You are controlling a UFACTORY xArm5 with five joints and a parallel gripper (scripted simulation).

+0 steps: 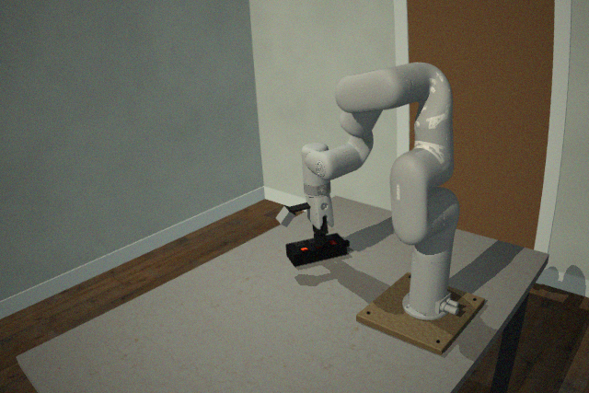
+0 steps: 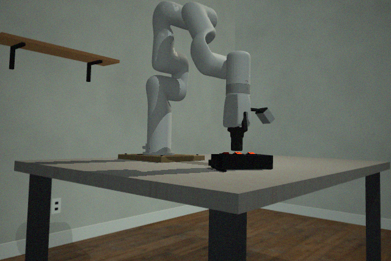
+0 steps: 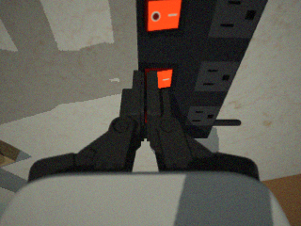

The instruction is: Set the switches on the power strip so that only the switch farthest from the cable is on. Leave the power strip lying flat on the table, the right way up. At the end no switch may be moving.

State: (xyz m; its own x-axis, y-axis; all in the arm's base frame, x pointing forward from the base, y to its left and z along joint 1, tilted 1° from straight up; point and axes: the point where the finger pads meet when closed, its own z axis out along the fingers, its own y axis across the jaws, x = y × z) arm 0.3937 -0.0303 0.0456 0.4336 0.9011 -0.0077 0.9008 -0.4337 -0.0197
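Observation:
A black power strip [image 1: 317,249] [image 2: 241,161] [image 3: 193,56] lies flat on the grey table [image 1: 190,322] [image 2: 157,179], the right way up. Its short cable stub [image 3: 228,122] sticks out at the near end in the wrist view. An orange-red rocker switch [image 3: 163,15] shows at the far end. A second orange switch [image 3: 165,78] sits in the middle, partly hidden by my fingers. A switch nearer the cable is hidden under my gripper. My gripper [image 3: 145,86] [image 1: 319,235] [image 2: 236,148] is shut and empty, its tips just above the left part of the middle switch.
The arm's base stands on a wooden plate [image 1: 421,324] [image 2: 160,158] near the table's right edge. A wooden shelf [image 2: 57,50] hangs on the wall. Sockets [image 3: 221,77] run along the strip beside the switches.

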